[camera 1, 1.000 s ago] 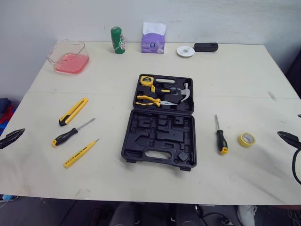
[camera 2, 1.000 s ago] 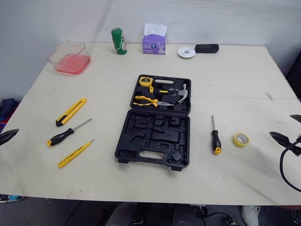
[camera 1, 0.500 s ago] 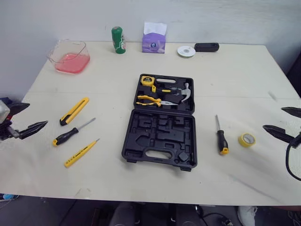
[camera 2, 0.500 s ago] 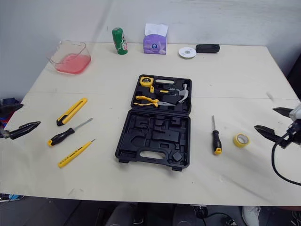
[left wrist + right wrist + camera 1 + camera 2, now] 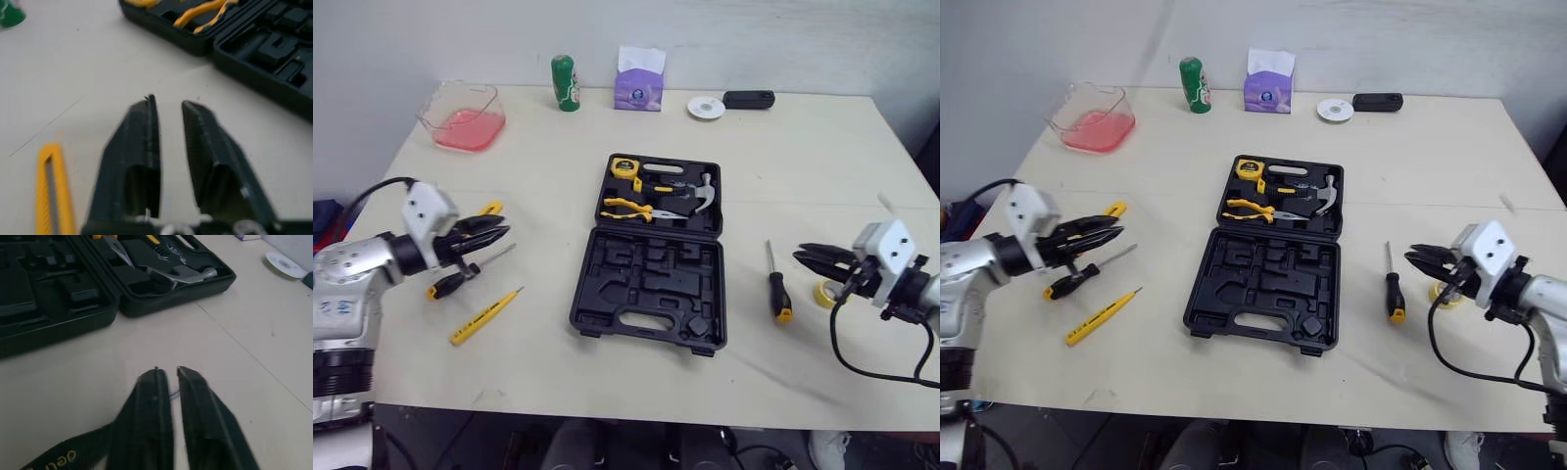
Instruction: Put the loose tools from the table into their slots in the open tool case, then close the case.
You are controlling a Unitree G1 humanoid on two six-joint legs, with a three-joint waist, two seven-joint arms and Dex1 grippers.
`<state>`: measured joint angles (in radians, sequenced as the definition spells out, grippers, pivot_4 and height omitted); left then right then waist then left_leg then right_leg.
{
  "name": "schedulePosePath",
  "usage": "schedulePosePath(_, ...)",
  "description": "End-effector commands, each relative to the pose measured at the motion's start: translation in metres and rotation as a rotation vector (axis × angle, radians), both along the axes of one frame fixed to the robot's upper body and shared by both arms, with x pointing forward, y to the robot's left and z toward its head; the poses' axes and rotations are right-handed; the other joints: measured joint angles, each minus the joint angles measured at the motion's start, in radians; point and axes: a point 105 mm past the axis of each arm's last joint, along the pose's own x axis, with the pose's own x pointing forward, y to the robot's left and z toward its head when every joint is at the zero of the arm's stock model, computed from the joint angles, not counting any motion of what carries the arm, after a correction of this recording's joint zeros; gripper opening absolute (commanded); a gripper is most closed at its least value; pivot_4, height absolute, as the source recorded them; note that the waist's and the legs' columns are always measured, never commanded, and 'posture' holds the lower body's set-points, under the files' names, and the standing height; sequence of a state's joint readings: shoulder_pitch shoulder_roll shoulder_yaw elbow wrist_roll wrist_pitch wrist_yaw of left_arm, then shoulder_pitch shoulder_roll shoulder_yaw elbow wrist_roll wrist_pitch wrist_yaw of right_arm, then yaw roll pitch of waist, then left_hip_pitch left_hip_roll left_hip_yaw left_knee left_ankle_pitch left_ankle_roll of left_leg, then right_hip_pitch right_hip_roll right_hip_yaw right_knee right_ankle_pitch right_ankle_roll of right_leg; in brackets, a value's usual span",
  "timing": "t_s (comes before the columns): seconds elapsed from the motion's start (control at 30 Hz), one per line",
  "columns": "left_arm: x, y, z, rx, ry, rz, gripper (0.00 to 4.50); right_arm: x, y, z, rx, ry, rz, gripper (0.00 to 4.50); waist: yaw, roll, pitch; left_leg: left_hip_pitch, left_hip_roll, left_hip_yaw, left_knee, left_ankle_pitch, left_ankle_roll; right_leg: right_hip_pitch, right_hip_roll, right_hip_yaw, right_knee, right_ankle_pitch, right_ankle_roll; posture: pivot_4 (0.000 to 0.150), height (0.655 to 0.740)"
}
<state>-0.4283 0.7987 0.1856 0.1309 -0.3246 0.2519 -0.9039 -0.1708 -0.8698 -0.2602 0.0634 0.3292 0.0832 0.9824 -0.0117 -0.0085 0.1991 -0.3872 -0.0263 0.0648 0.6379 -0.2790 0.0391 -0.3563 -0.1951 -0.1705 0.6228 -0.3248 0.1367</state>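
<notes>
Tool case (image 5: 646, 286): lies open at the middle of the table (image 5: 803, 166), its lid half toward the far wall and the moulded slots of the near half bare.
Lid half: a tape measure (image 5: 621, 166), yellow-handled pliers (image 5: 625, 206) and a hammer (image 5: 698, 196) sit in their places.
Left of the case: a yellow utility knife (image 5: 1114, 209), a black-handled screwdriver (image 5: 447, 285) and a slim yellow screwdriver (image 5: 485, 315) lie loose on the table, well apart from the case.
Right of the case: a yellow-tipped screwdriver (image 5: 777, 290) lies loose with its shaft pointing to the far edge. A roll of yellow tape (image 5: 821, 293) sits near it, on the side away from the case.
Left gripper (image 5: 502, 233): hangs over the utility knife and the black-handled screwdriver, partly hiding the knife, with its tips aimed toward the case. The two black fingers stand a narrow gap apart with nothing between them.
Right gripper (image 5: 797, 256): sits low over the table in front of the tape roll, partly hiding it, with its tips near the yellow-tipped screwdriver. The fingers show a slim gap and hold nothing.
Far edge of the table: a clear tub (image 5: 462, 117) of pink liquid, a green can (image 5: 565, 83), a purple tissue box (image 5: 639, 80), a white disc (image 5: 705, 107) and a small black object (image 5: 747, 99).
</notes>
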Motion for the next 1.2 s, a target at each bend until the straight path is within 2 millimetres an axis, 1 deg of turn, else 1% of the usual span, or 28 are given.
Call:
schedulePosePath(0.03,0.012,-0.011,0.009,0.005,-0.042,0.031,0.02,0.008,0.008,0.008,-0.033,-0.068,-0.005,0.0,0.001,0.0,0.0,0.0,0.0,0.0,0.0,0.0,0.0,0.0,0.0,0.0,0.0,0.0,0.0,0.15,0.74)
schedulePosePath(0.1,0.017,-0.022,0.004,-0.011,-0.028,0.021,0.02,0.012,0.014,0.008,-0.025,-0.067,0.0,0.0,0.005,0.0,0.0,0.0,0.001,0.0,0.001,0.0,0.0,0.0,0.001,0.0,0.0,0.0,0.0,0.15,0.74)
schedulePosePath(0.23,0.029,-0.054,-0.013,-0.05,0.038,-0.005,0.02,0.02,0.036,0.005,-0.073,-0.064,0.045,0.0,0.011,0.0,0.0,-0.002,0.002,-0.001,0.006,-0.001,0.0,0.0,0.002,0.0,0.0,0.0,0.0,0.15,0.74)
schedulePosePath(0.4,0.036,-0.071,-0.03,-0.047,0.103,-0.02,0.02,0.029,0.048,0.004,-0.105,-0.054,0.034,0.0,0.011,0.0,0.0,-0.004,0.004,-0.001,0.009,-0.002,-0.001,0.0,0.005,0.0,0.0,0.0,-0.001,0.15,0.74)
schedulePosePath(0.53,0.046,-0.077,-0.035,-0.068,0.141,0.012,0.02,0.039,0.057,0.004,-0.128,-0.05,0.02,0.0,0.011,0.0,0.0,-0.004,0.006,-0.002,0.01,-0.002,-0.001,0.0,0.009,0.005,0.0,0.001,-0.001,0.15,0.74)
schedulePosePath(0.6,0.047,-0.081,-0.037,-0.053,0.158,-0.012,0.02,0.046,0.059,0.003,-0.144,-0.05,-0.005,0.0,0.009,0.0,0.0,-0.004,0.006,-0.001,0.01,-0.002,-0.001,0.0,0.009,0.007,0.0,0.001,-0.001,0.15,0.74)
schedulePosePath(0.73,0.053,-0.086,-0.041,-0.049,0.183,-0.005,0.02,0.052,0.062,-0.006,-0.191,-0.02,-0.003,0.0,0.011,0.0,0.0,-0.004,0.006,-0.002,0.01,-0.002,-0.002,0.0,0.01,0.007,-0.001,0.001,-0.001,0.15,0.74)
schedulePosePath(0.83,0.058,-0.089,-0.042,-0.048,0.187,0.006,0.02,0.058,0.063,-0.011,-0.197,-0.001,-0.027,0.0,0.011,0.0,0.0,-0.005,0.006,-0.001,0.011,-0.002,-0.002,0.0,0.01,0.008,-0.001,0.001,-0.001,0.15,0.74)
schedulePosePath(0.9,0.062,-0.093,-0.042,-0.067,0.183,0.003,0.02,0.065,0.065,-0.011,-0.171,-0.019,-0.045,0.0,0.011,-0.001,0.0,-0.005,0.006,-0.002,0.011,-0.002,-0.002,0.0,0.01,0.008,-0.001,0.001,-0.001,0.15,0.74)
schedulePosePath(1.03,0.068,-0.1,-0.049,-0.042,0.182,-0.005,0.02,0.067,0.07,-0.017,-0.171,-0.006,-0.012,0.0,0.01,-0.001,0.0,-0.005,0.006,-0.002,0.011,-0.002,-0.002,0.0,0.01,0.007,-0.001,0.001,-0.001,0.15,0.74)
schedulePosePath(1.2,0.079,-0.104,-0.046,-0.02,0.133,-0.001,0.02,0.067,0.071,-0.021,-0.184,0.014,0.008,0.0,0.01,-0.001,0.0,-0.005,0.006,-0.002,0.011,-0.002,-0.001,0.0,0.01,0.007,-0.001,0.001,-0.001,0.15,0.74)
